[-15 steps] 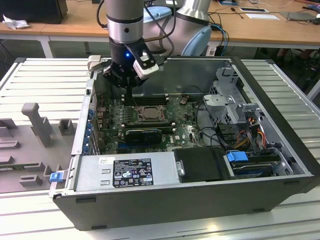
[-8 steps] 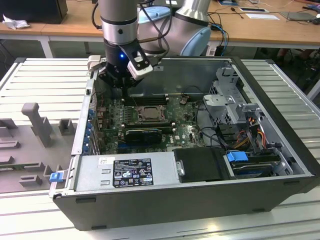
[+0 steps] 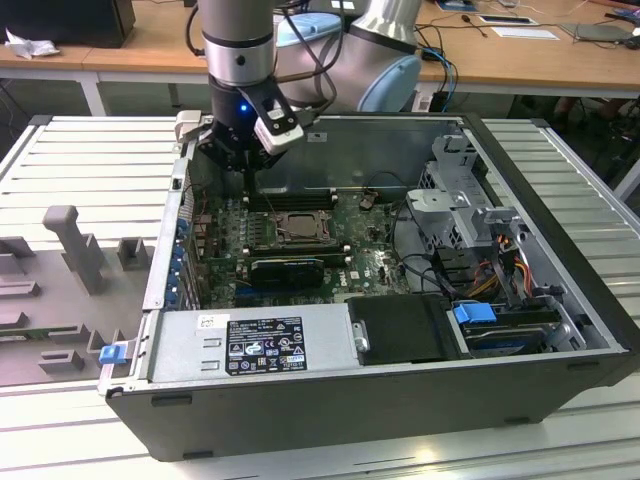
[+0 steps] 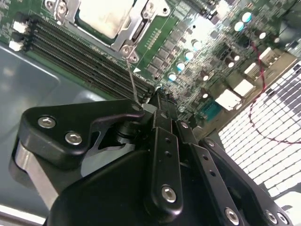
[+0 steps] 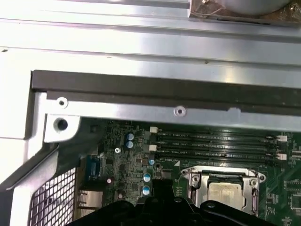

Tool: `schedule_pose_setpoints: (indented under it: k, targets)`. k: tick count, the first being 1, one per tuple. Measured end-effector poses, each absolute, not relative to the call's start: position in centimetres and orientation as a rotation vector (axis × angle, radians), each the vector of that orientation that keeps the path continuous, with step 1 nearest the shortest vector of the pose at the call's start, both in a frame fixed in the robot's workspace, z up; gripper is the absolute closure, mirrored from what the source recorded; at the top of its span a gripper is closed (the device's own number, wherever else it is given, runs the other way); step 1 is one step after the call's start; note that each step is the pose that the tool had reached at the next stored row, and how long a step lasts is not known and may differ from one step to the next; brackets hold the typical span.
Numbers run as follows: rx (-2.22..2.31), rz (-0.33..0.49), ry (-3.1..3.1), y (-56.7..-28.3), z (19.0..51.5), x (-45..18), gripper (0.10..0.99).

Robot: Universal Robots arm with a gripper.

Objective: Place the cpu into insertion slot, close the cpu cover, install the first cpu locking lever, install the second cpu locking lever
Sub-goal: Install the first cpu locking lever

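The cpu lies with its pale metal face up in the insertion slot on the green board. The silver cpu cover is folded down around it as a frame. In the first wrist view the cpu and cover sit just beyond the gripper. A thin wire locking lever stands up from the cover's corner, and its free end reaches the shut gripper. Whether the fingers pinch it I cannot tell. In the exterior view the gripper hangs over the case's rear corner at that view's left.
Long black memory slots run beside the socket. The open computer case holds a drive cage, cables and a power supply. The case's metal wall rises close to the gripper. Grey fixtures stand on the table.
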State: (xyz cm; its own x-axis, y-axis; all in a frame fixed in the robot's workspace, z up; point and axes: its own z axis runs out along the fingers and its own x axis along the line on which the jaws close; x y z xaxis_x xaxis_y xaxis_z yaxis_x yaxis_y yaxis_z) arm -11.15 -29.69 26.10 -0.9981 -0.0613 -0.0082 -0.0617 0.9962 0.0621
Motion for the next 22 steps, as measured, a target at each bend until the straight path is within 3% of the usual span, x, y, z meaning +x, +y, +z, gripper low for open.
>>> schedule_pose_setpoints:
  k: [15, 18, 22]
  targets:
    - [-0.096, 0.102, 3.137, -29.4, 26.0, -6.0, 0.98]
    - [-0.096, 0.197, 3.13, -29.3, 25.8, -5.5, 0.98]
    - [-0.096, 0.197, 3.13, -29.4, 24.6, -4.8, 0.98]
